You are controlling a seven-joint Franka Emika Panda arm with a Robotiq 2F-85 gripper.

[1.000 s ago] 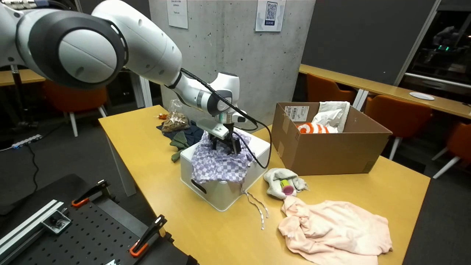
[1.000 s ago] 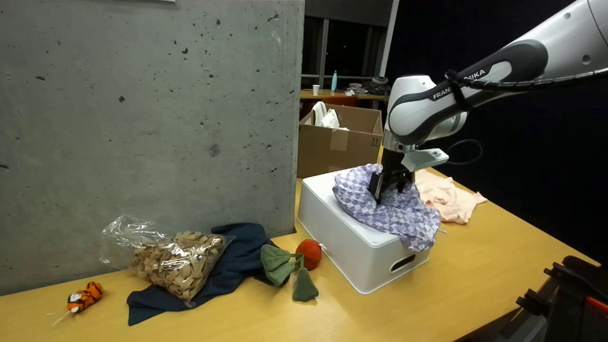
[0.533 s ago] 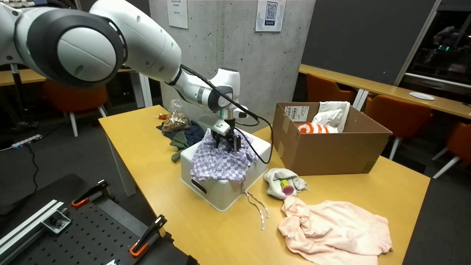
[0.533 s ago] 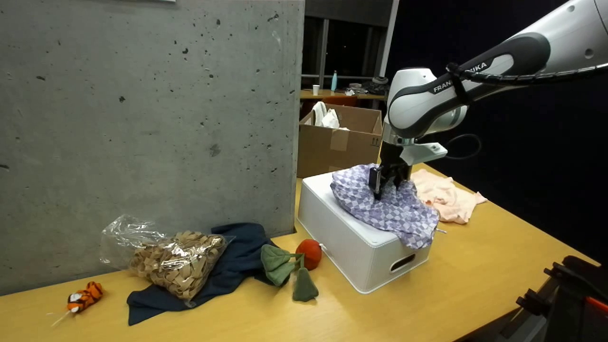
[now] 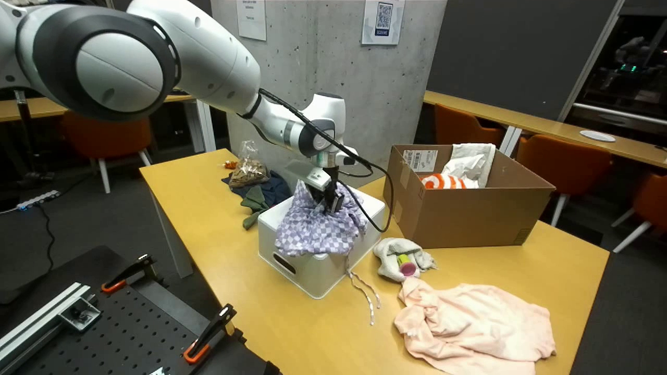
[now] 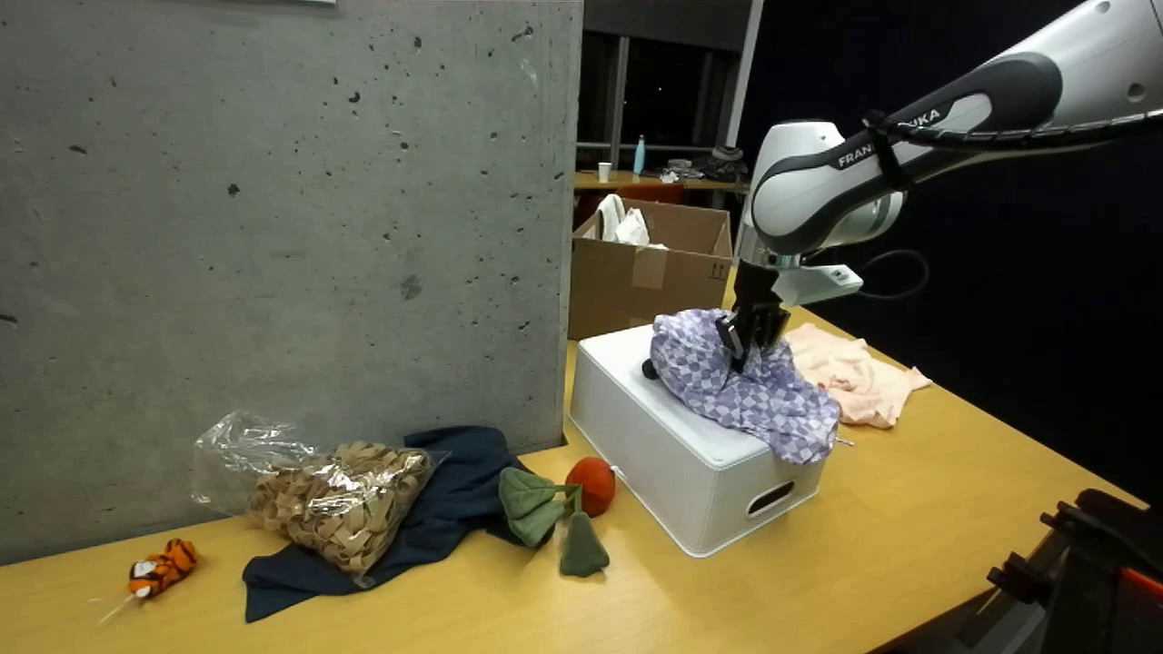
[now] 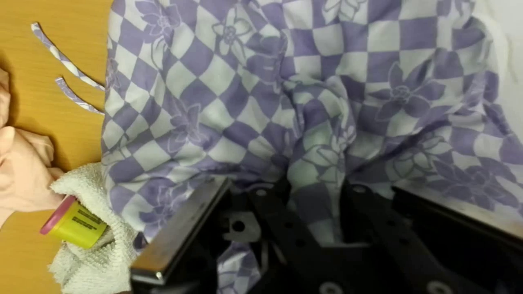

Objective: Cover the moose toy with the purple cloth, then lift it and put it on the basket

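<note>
The purple cloth (image 5: 318,234), purple and white checks, drapes over the top of a white box (image 5: 308,276) and hangs over its front. My gripper (image 7: 312,192) points down into the cloth; a fold of cloth bulges up between its fingers, which have come together on it. In an exterior view the same gripper (image 6: 752,352) sits low in the bunched cloth. The moose toy is largely or wholly hidden; a small dark round bit (image 6: 650,369) pokes out at the cloth's edge, too little to identify. Which container counts as the basket, I cannot tell.
Behind the white box stands an open cardboard box (image 5: 469,219) holding white and orange-striped things. A greyish cloth (image 5: 388,252) with a yellow tub and a pale pink cloth (image 5: 479,323) lie nearby. Opposite are a green plush toy (image 6: 583,547), a bag of brown paper (image 6: 345,500) and a concrete pillar (image 6: 273,272).
The gripper's fingers have gone from wide apart to drawn together, gathering the cloth between them. The cloth has shifted slightly, baring a dark round bit at its edge. The arm has risen a little.
</note>
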